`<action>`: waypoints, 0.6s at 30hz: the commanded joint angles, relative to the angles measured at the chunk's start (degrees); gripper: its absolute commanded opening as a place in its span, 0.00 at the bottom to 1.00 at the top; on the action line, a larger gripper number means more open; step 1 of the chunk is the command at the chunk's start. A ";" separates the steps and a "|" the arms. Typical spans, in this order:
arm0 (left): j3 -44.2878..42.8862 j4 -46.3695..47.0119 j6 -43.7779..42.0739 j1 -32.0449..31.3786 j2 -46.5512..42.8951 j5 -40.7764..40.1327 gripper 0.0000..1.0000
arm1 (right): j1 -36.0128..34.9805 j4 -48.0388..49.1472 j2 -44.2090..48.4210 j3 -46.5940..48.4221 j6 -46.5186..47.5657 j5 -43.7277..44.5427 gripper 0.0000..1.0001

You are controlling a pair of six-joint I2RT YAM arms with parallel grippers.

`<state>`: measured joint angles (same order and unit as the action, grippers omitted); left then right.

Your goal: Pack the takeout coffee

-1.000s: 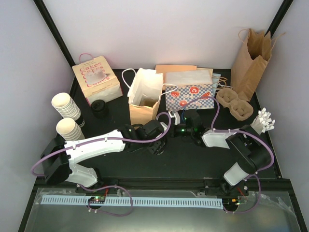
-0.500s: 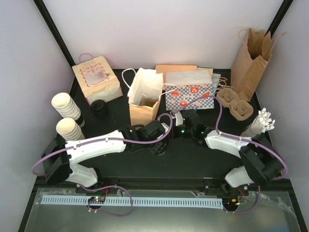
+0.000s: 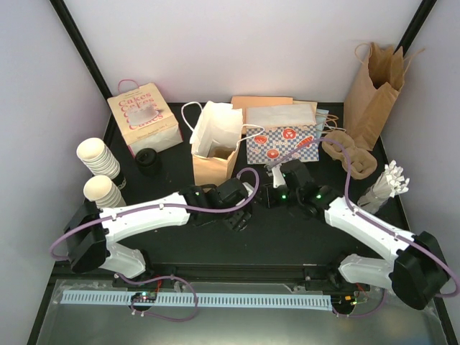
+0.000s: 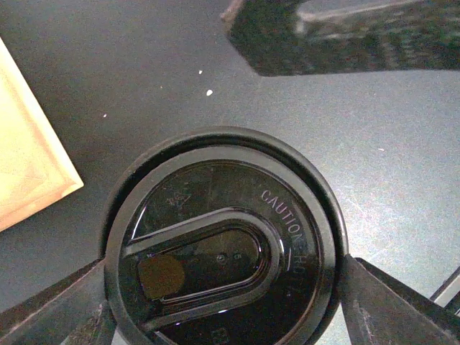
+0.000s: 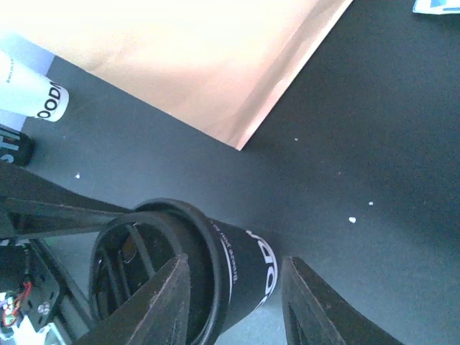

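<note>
Near the middle of the surface [image 3: 273, 237], at five o'clock from the tan paper bag [image 3: 212, 165], the takeout coffee [image 4: 223, 237] stands upright, black lid on. The left tool [image 4: 224, 277] spreads wide, a finger at each side of the lid, and the right tool [image 5: 236, 266] is held a little way off the cup; whether the left grips cannot be told.

Your left arm [image 3: 144, 213] lies stretched low toward centre, left gripper [image 4: 223, 298] fingers set wide apart. Your right arm [image 3: 366, 228] angles in to meet it, right gripper [image 5: 233, 302] fingers parted more narrowly.
</note>
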<state>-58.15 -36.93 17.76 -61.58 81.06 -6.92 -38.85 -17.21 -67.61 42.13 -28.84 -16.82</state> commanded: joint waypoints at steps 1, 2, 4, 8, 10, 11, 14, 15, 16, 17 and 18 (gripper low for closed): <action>0.42 -5.90 0.58 -0.64 2.68 4.23 0.87 | 0.18 -3.93 3.33 -0.75 2.48 0.89 0.40; -0.02 -6.11 0.54 -0.64 2.76 4.14 0.88 | 0.20 -4.11 4.00 -0.95 2.62 1.05 0.41; -1.08 -6.79 0.52 -0.64 2.79 3.69 0.92 | 0.23 -4.46 4.82 -1.29 2.75 1.62 0.41; -3.46 -8.52 0.60 -0.64 2.43 2.52 0.99 | 0.23 -5.06 5.90 -1.31 3.15 1.98 0.42; -4.46 -9.28 0.65 -0.64 1.77 2.06 0.99 | 0.21 -5.16 6.15 -1.24 3.38 1.91 0.42; -4.96 -9.56 0.70 -0.64 1.31 1.82 0.99 | 0.18 -5.24 6.20 -1.18 3.50 1.89 0.42; -6.32 -10.66 0.76 -0.64 0.11 1.20 0.99 | 0.18 -5.37 6.14 -1.08 4.15 1.48 0.42; -6.76 -11.08 0.75 -0.63 -0.11 1.06 0.99 | 0.18 -5.44 6.10 -1.08 4.34 1.15 0.42; -7.06 -11.50 0.72 -0.63 -0.43 0.99 0.99 | 0.18 -5.46 6.15 -1.08 4.59 0.86 0.42; -7.21 -11.74 0.70 -0.60 -0.60 0.94 0.99 | 0.20 -5.46 6.05 -1.08 4.85 0.50 0.43; -7.30 -11.83 0.79 -0.64 -0.70 0.82 0.99 | 0.18 -5.43 6.08 -1.08 5.22 0.05 0.43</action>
<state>-62.59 -45.41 17.85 -61.80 82.11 -6.15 -38.85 -22.41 -62.17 41.32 -25.50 -15.94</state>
